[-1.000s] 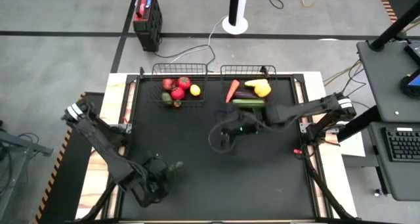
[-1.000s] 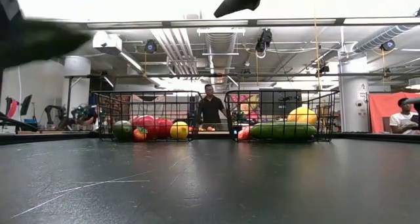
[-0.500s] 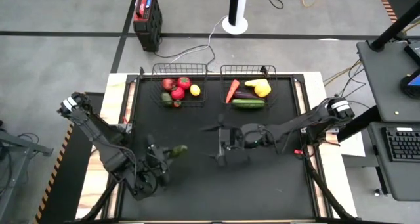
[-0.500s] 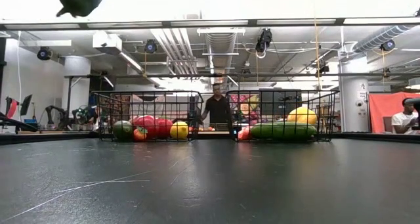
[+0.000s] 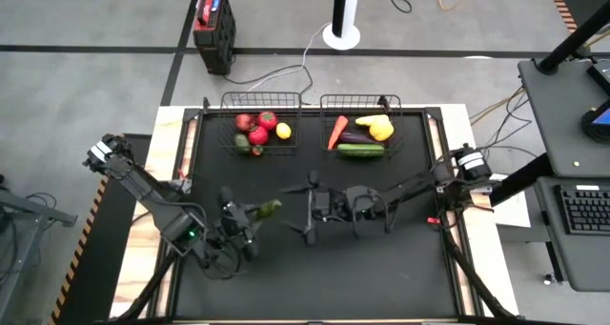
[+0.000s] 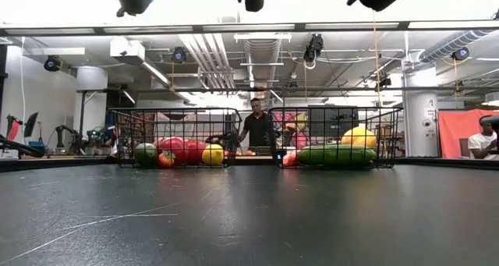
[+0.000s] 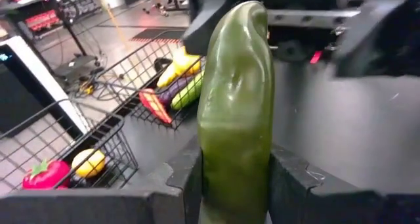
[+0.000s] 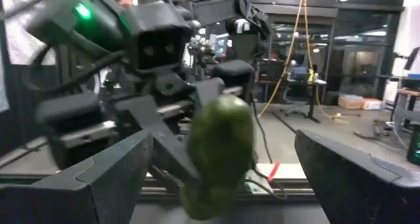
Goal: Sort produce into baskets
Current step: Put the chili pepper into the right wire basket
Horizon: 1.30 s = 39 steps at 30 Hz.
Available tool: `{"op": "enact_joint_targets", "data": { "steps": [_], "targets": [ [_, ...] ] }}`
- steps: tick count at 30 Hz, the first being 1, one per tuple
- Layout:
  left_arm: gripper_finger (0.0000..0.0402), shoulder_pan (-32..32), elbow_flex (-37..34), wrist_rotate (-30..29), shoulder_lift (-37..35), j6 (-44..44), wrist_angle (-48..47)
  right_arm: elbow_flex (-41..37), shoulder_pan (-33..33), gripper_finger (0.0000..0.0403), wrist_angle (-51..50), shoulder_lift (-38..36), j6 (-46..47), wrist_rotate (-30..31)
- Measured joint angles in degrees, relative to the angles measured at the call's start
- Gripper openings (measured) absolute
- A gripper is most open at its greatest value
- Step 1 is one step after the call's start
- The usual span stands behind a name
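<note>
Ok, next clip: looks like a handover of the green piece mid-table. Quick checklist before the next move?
1. Left pincer shut on the green cucumber: ok.
2. Right pincer open, fingers either side of the cucumber's tip in its wrist view: ok.
3. Right pincer closed on it: not ok.
4. Cucumber lifted off the table: ok.
5. Room in the right basket: cannot tell.
6. Left basket clear of both arms: ok.

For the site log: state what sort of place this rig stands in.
Most likely a robotics lab or workshop, not a kitchen or shop. Exposed ceiling ducts run over an open room, desks with a keyboard stand beside the table, and a person stands beyond the baskets.
</note>
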Motion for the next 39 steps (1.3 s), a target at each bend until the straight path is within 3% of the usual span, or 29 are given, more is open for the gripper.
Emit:
{"op": "enact_joint_targets", "data": {
  "steps": [7,12,29,34,39],
  "targets": [
    [0.0109,0.08,-0.02,0.07,0.37,1.57,2.1,3.57,0.03,0.0356,0.46,3.03,-0.82,-0.52],
    [0.011,0.08,-0.02,1.0,1.78,1.56,2.79,4.82,-0.1,0.0322,0.45,3.49,-0.78,-0.71],
    [0.011,0.3,0.11,-0.61,2.69,2.0,3.71,4.73,-0.48,0.0082,0.01,3.16,-0.68,-0.92],
    [0.0128,0.3,0.09,-1.3,2.69,1.53,4.32,4.73,-0.5,0.0077,-0.17,3.14,-0.75,-0.71],
    [0.0186,0.3,0.11,-1.61,2.62,0.54,4.77,4.66,-0.63,0.0085,-1.78,3.08,-0.42,0.07]
  ]
}}
